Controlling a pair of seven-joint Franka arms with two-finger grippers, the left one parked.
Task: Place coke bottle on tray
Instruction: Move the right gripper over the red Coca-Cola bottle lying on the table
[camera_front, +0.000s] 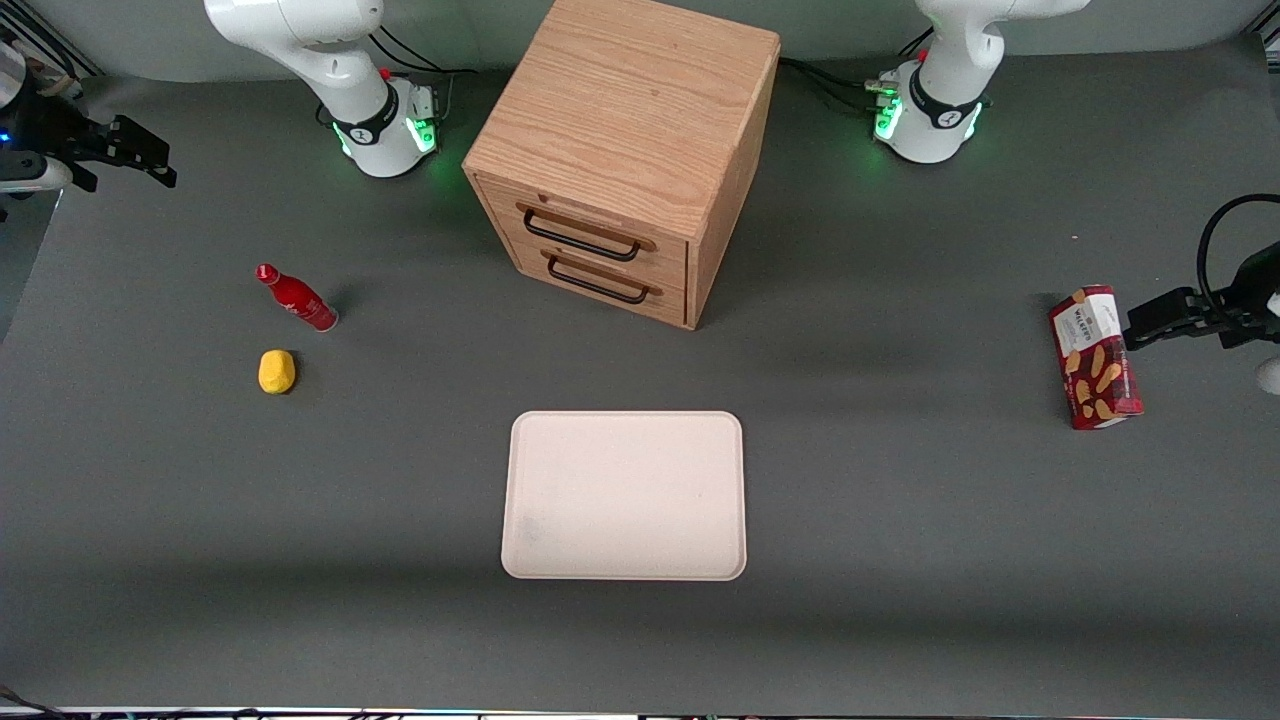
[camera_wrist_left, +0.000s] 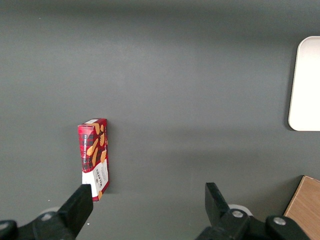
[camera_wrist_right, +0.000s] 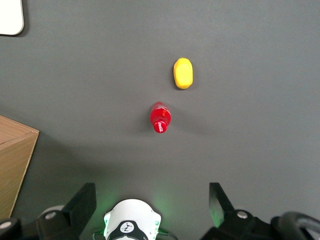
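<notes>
Grey table (camera_front: 900, 560) lay bare around the coke bottle (camera_front: 297, 298), which stood upright beside a yellow lump (camera_front: 277, 372), well apart from the tray (camera_front: 625, 496). Gripper (camera_wrist_right: 152, 200) hung high above, fingers (camera_wrist_right: 84, 200) spread, empty.

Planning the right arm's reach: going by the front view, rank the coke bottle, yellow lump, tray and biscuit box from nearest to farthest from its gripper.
Gripper, open, hangs at the working arm's table end.
1. coke bottle, upright, nearest
2. yellow lump, beside the bottle
3. tray, mid-table
4. biscuit box, parked arm's end
</notes>
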